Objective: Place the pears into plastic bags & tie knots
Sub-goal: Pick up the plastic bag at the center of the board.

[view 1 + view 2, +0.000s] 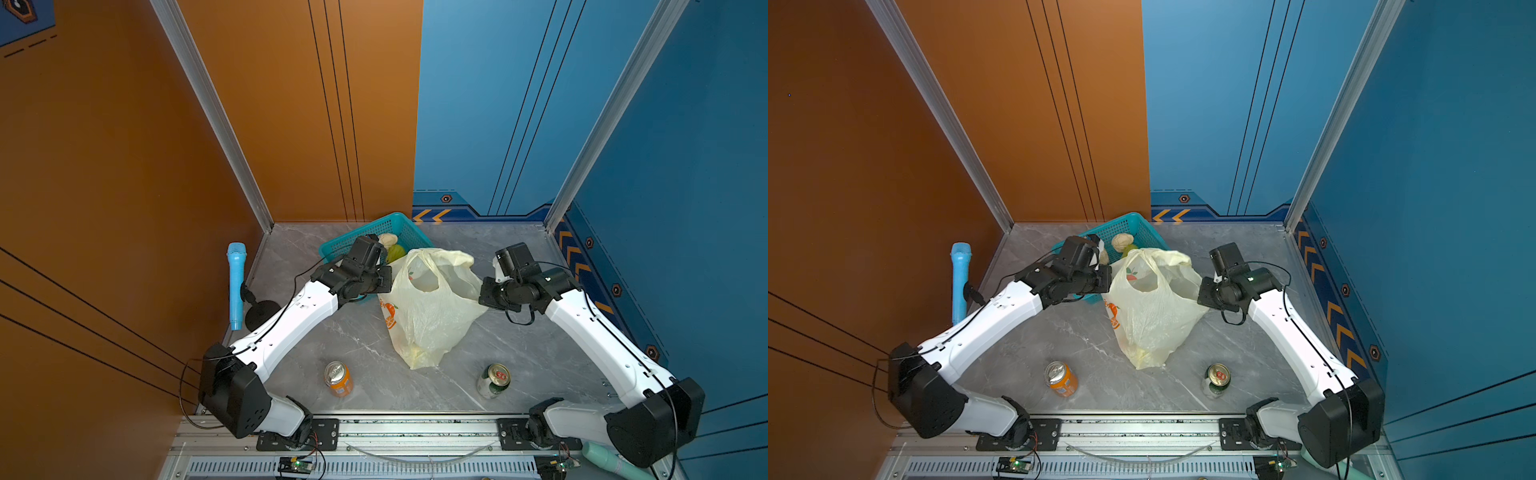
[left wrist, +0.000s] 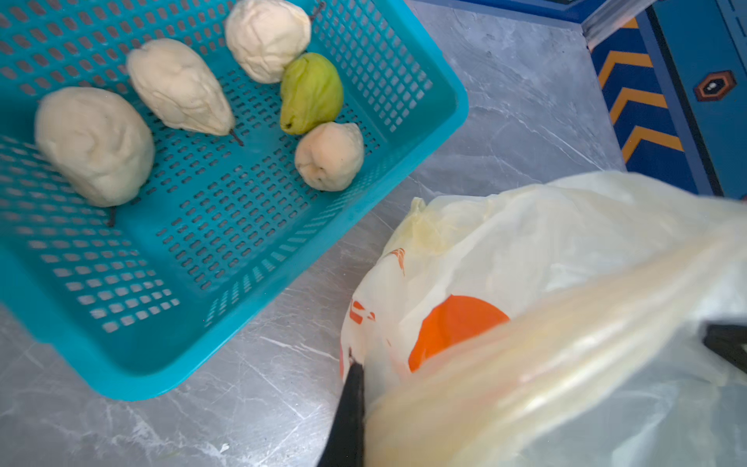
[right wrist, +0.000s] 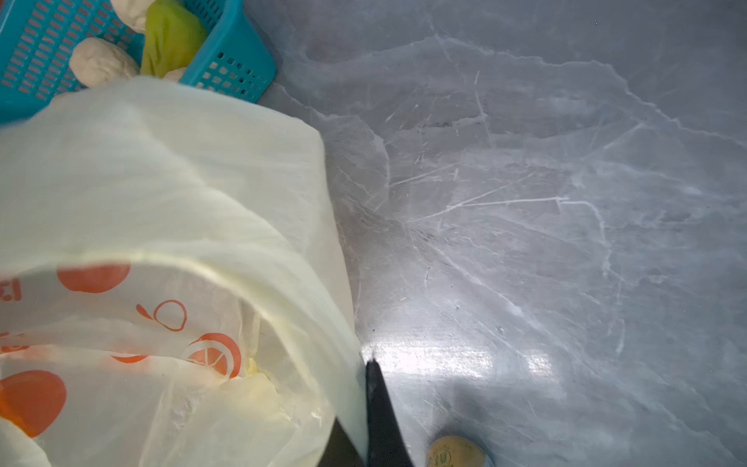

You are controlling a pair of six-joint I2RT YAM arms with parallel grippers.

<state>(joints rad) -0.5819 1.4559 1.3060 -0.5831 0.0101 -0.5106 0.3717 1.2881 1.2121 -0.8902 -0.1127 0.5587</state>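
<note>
Several pears lie in the teal basket: cream ones and a yellow-green one. In both top views only a cream pear and the green one show behind the left wrist. The pale-yellow plastic bag stands in front of the basket, its mouth stretched between the arms. My left gripper is shut on the bag's left rim. On the right rim my right gripper is shut.
An orange can and a green can stand near the table's front edge. A blue microphone on a black stand sits at the left wall. Walls close in the back and both sides.
</note>
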